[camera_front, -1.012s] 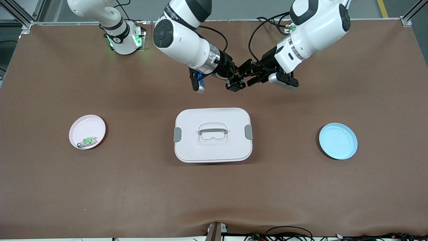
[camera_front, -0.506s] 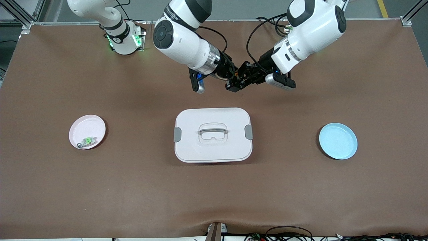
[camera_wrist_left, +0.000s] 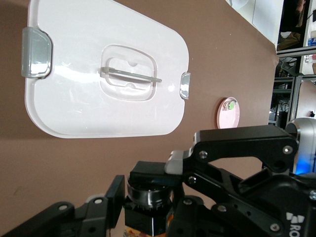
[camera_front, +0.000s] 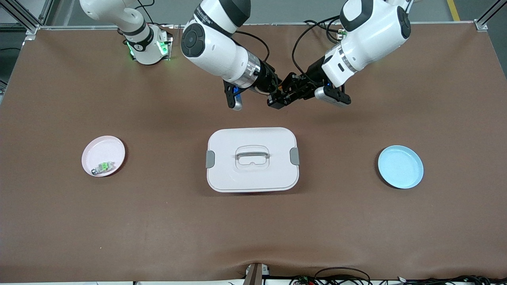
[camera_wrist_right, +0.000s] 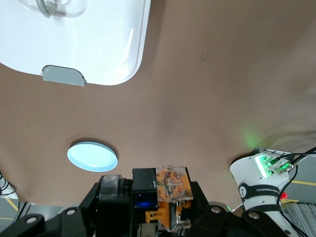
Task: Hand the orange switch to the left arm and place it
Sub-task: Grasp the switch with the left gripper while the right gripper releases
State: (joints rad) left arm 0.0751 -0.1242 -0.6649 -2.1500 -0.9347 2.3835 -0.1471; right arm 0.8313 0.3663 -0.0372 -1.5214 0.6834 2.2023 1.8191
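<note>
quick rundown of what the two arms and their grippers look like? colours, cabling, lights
Both arms are glossy white, rounded jointed shells with black bands and round black joint caps. The right arm has a silver wrist ring; its base glows green. The left arm trails looping black cables. The left gripper and right gripper are matte black with bolted linkages. Each wrist carries a small silver camera pod with a blue light.

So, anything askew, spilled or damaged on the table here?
Nothing stands out. The white lidded box sits square and latched; the pink plate holds a green-and-grey switch; the blue plate is bare.
</note>
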